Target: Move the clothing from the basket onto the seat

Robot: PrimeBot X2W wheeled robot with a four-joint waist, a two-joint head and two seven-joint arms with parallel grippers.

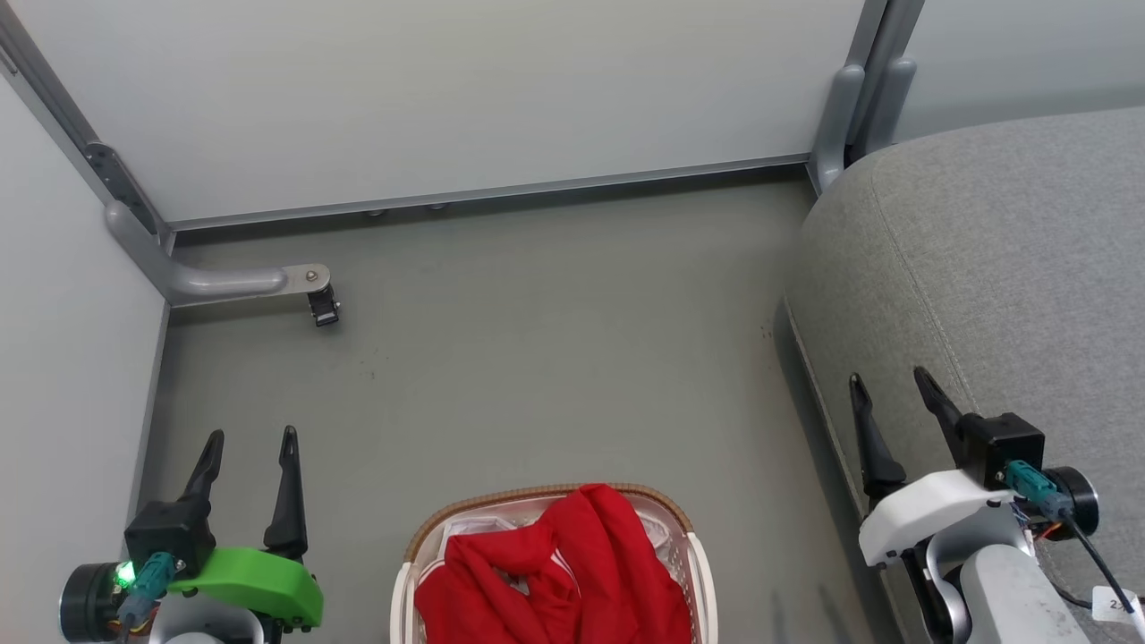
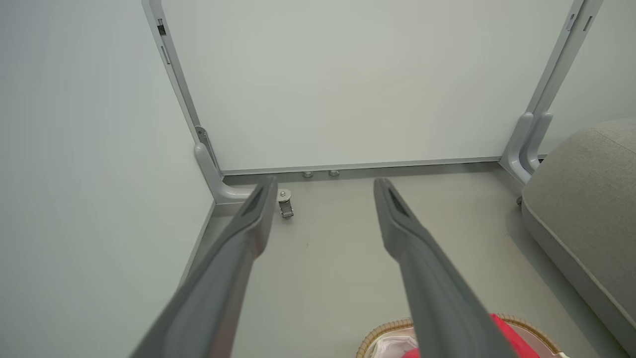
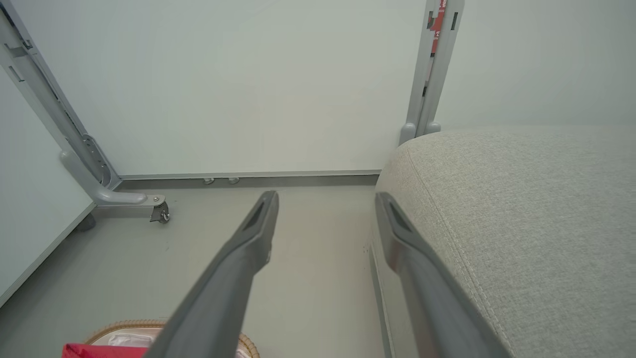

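Left gripper (image 1: pixel 253 434): jaws spread wide with nothing between them, fingers pointing at the far wall (image 1: pixel 465 98).
Right gripper (image 1: pixel 889 376): jaws spread wide and empty.
Clothing (image 1: pixel 572 572): a red heap in the basket, between the two grippers and behind their fingertips, apart from both sets of jaws.
Basket (image 1: pixel 537 490): on the floor (image 1: pixel 555 358), to the right of the left jaws and the left of the right jaws; the white liner (image 1: pixel 474 528) shows beside the red.
Seat (image 1: pixel 1002 268): grey, behind the right jaws in the head view, where both fingers overlap it; I cannot tell whether they touch.
Caster (image 1: pixel 323 307): ahead of the left jaws, well apart from them.
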